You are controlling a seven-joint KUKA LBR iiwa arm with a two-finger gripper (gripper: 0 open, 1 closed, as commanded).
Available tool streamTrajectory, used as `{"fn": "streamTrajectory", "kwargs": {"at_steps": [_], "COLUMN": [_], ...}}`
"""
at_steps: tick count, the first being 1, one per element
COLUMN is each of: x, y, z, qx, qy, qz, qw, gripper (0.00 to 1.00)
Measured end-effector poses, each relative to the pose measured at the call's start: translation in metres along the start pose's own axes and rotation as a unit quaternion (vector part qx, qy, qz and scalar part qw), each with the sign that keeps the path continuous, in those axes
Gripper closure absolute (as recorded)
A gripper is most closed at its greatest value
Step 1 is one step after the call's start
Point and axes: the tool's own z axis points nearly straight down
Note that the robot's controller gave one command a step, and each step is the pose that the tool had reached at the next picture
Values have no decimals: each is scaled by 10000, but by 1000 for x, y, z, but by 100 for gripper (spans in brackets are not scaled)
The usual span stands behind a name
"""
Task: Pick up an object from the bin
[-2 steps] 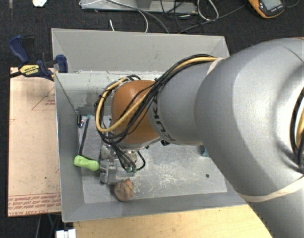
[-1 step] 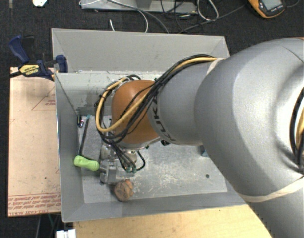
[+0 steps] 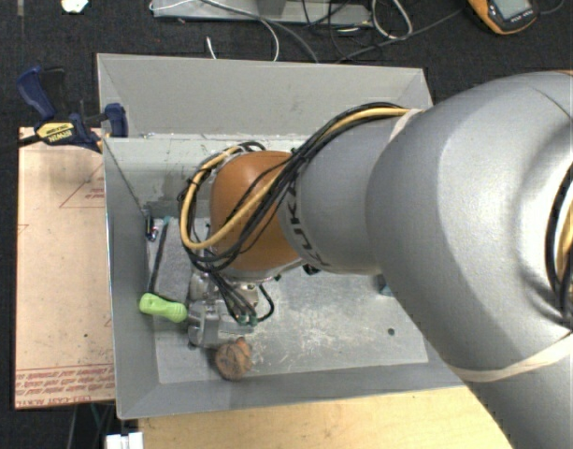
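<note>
Green piece: a short, bright green plastic stick with a rounded end. It lies nearly level on the floor of the bin, directly left of the gripper. Its right end reaches the gripper's left side. Whether the two touch or the end only passes behind the metal cannot be told. Its left end lies close to the bin's left wall.

Dark rod: a thin black item, above and to the left of the gripper. It runs along the foot of the left wall. Its upper end carries a small pale and reddish part. Its kind cannot be made out.

Gripper: low in the front left part of the bin, at or near the floor, pointing downward. Whether it is apart or together cannot be told, as the wrist and wiring cover it from above.

Brown lump: a rounded, mottled brown item, just below and slightly right of the gripper, near the front wall. It sits just beside the gripper's tip; contact cannot be confirmed.

Orange cover: rounded, on the wrist above the gripper. Yellow and black cables loop round its left side.

Arm: grey and wide, entering from the right and covering the right half of the bin.
</note>
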Motion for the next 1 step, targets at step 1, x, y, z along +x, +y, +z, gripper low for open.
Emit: {"fn": "streamTrajectory", "kwargs": {"at_steps": [1], "x": [0], "y": [0], "z": [0], "qx": [-1], "qy": [0], "qz": [1], "qw": [10000], "gripper": [100]}}
